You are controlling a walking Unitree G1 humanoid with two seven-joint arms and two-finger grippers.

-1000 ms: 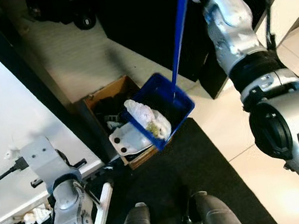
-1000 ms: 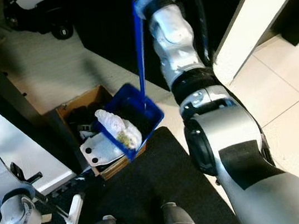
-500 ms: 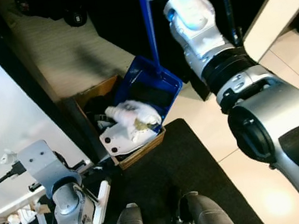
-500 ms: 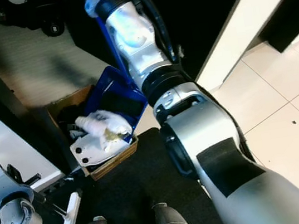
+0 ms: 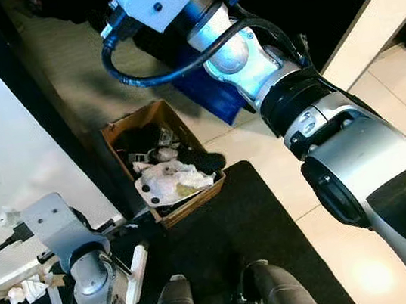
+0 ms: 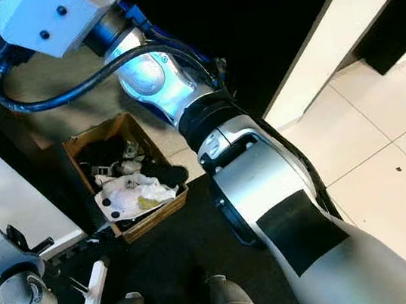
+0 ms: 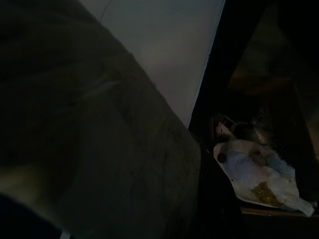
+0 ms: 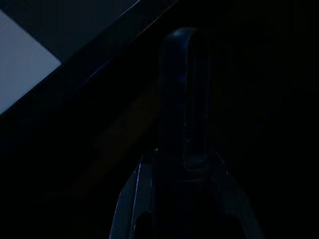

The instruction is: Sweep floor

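Right end effector [image 8: 184,164] clamped on dustpan handle [image 8: 184,94]; blue dustpan [image 5: 213,93] raised beside cardboard box [image 5: 156,121].

Your head views are sharp and evenly lit, with glare on the pale floor tiles [image 5: 375,279] and on the right arm's silver shell [image 5: 238,55]; beyond the cardboard box [image 5: 165,161] the cabinet front falls into black shadow. Your left wrist view is dim and soft; your right wrist view is almost black
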